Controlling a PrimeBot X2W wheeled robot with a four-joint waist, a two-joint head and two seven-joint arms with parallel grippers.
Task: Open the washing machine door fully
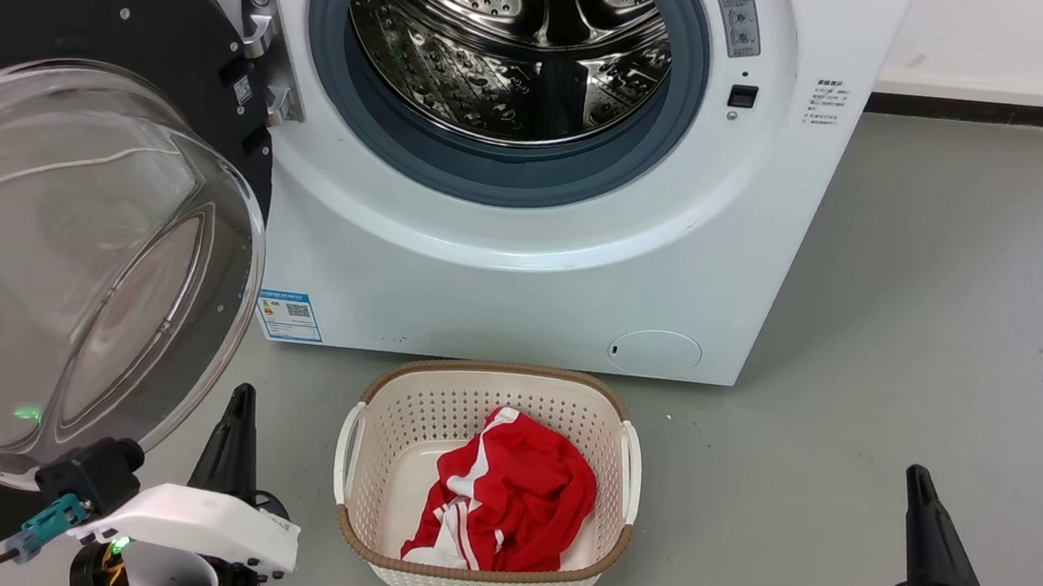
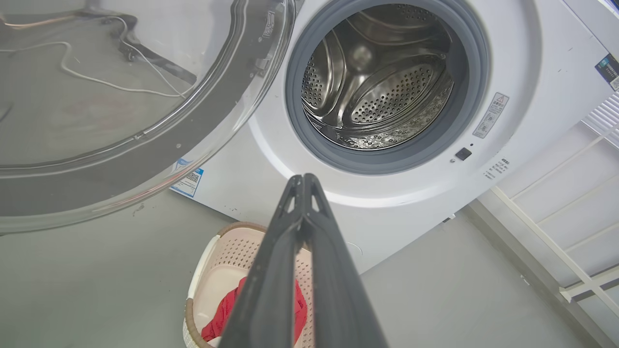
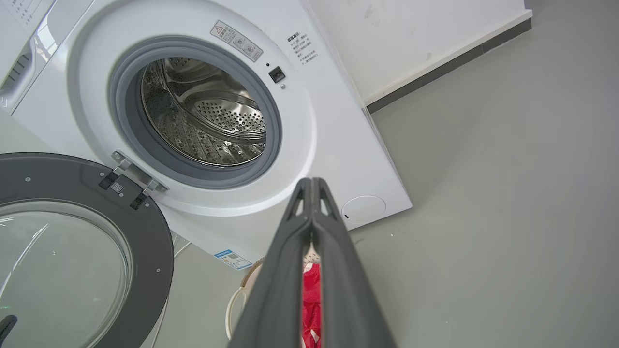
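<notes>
The white washing machine (image 1: 524, 265) stands ahead with its steel drum (image 1: 518, 34) exposed inside the grey-blue ring. Its door (image 1: 78, 30), a black disc with a bulging clear glass bowl (image 1: 73, 279), hangs swung out to the left on a metal hinge (image 1: 262, 53). In the wrist views the door (image 2: 159, 145) (image 3: 145, 232) sits left of the open drum mouth. My left gripper (image 1: 241, 395) is shut, low at the front, just right of the glass bowl and apart from it. Shut and empty too, my right gripper (image 1: 917, 475) rests at the lower right. Both tips (image 2: 303, 178) (image 3: 312, 181) point toward the machine.
A cream perforated laundry basket (image 1: 354, 440) holding a red and white garment (image 1: 506, 502) sits on the grey floor before the machine. A small round white filter cap (image 1: 655, 352) is low on the machine front. Open floor stretches to the right (image 1: 960, 307). Cables lie behind the door (image 2: 87, 77).
</notes>
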